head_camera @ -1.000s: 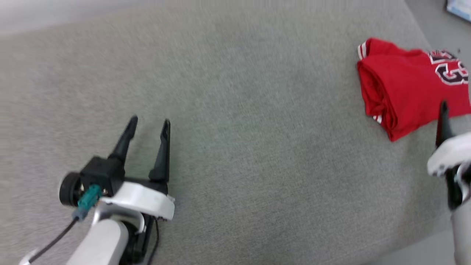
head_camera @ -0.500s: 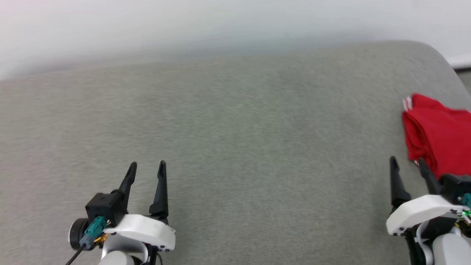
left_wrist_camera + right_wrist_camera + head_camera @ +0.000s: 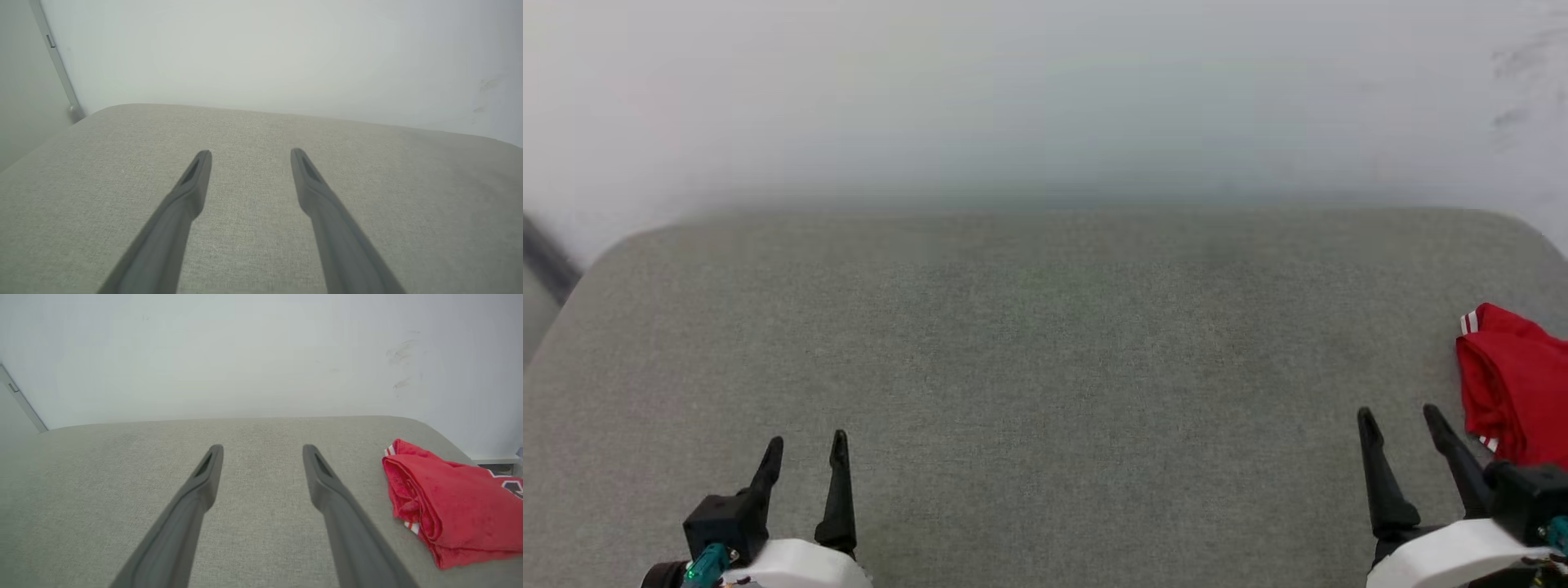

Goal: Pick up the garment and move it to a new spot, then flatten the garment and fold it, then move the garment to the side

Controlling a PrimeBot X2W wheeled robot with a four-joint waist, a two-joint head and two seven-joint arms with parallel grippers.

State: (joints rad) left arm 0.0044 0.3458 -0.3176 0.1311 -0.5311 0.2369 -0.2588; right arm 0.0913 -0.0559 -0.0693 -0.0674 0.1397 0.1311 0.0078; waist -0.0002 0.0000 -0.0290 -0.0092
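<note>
a folded red garment [image 3: 1515,384] lies at three o'clock on a grey fabric cushion [image 3: 1045,343], near its right edge and just beside the right gripper [image 3: 1397,411] at five o'clock. the left gripper [image 3: 807,438] sits at seven o'clock. both pincers are spread, holding nothing. a pale wall [image 3: 1045,98] rises at twelve o'clock.

Red garment [image 3: 1515,384] lies folded up at grey fabric pad's [image 3: 1045,327] right edge. L gripper [image 3: 807,438] & R gripper [image 3: 1397,411] sit along near edge, both spread, empty.
</note>
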